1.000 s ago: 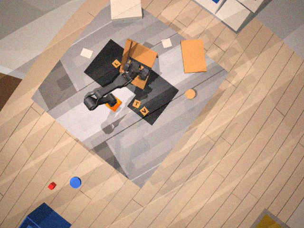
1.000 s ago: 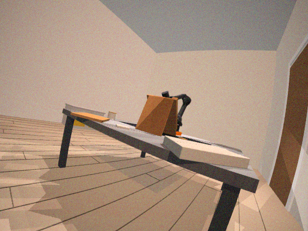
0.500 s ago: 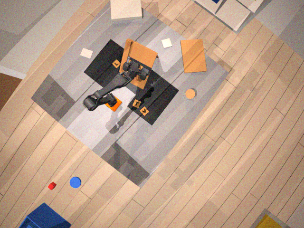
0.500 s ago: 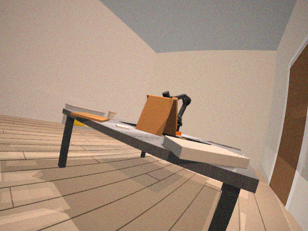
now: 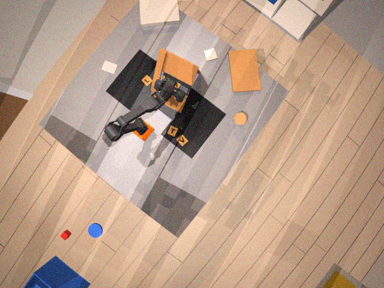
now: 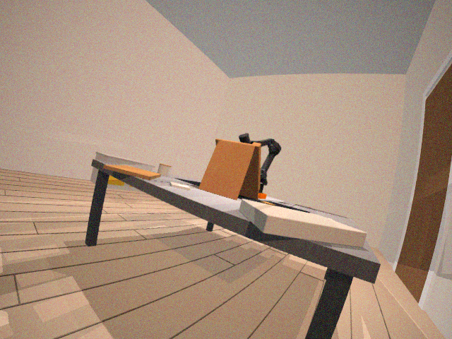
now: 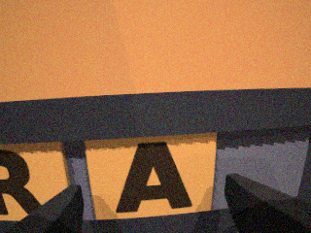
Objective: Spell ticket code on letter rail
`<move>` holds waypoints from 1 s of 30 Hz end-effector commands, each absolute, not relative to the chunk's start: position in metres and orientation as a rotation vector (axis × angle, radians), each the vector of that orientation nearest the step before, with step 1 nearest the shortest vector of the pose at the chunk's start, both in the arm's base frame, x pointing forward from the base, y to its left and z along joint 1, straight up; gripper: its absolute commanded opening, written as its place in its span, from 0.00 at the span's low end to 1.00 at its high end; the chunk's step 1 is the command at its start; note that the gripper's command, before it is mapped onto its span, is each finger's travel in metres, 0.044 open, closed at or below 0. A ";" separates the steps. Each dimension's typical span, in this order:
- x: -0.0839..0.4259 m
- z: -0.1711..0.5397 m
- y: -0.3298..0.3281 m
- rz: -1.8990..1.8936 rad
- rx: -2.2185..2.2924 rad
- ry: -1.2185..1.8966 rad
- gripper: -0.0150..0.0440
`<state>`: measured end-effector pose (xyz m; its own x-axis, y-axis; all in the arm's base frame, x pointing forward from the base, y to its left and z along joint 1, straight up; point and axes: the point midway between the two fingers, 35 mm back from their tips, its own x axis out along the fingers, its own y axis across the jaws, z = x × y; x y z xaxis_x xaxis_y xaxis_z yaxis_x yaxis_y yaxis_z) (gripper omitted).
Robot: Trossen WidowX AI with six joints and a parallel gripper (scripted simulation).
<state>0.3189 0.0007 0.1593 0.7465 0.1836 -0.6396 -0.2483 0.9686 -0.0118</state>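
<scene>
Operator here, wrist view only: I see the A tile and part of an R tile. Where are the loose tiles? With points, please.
Observer: One, L (image 5: 147, 80), lies on the dark mat to the robot's left of the board (image 5: 179, 66) (image 6: 228, 167).

Operator: And on the other side?

Observer: Two more, T (image 5: 172, 131) and V (image 5: 182, 140), lie near each other on the right-hand mat.

Operator: Anything by the counter's edge that I should avoid knocking?

Observer: Yes, a pale box (image 5: 159, 11) (image 6: 310, 222) sits at the far edge, behind the board.
</scene>
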 end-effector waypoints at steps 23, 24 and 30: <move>0.307 0.169 -0.003 0.239 -0.103 0.683 0.75; 0.307 0.169 -0.003 0.239 -0.103 0.683 0.75; 0.304 0.170 -0.004 0.239 -0.103 0.683 0.75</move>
<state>0.3063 -0.0037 0.1680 0.7472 0.1825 -0.6390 -0.2473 0.9689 -0.0124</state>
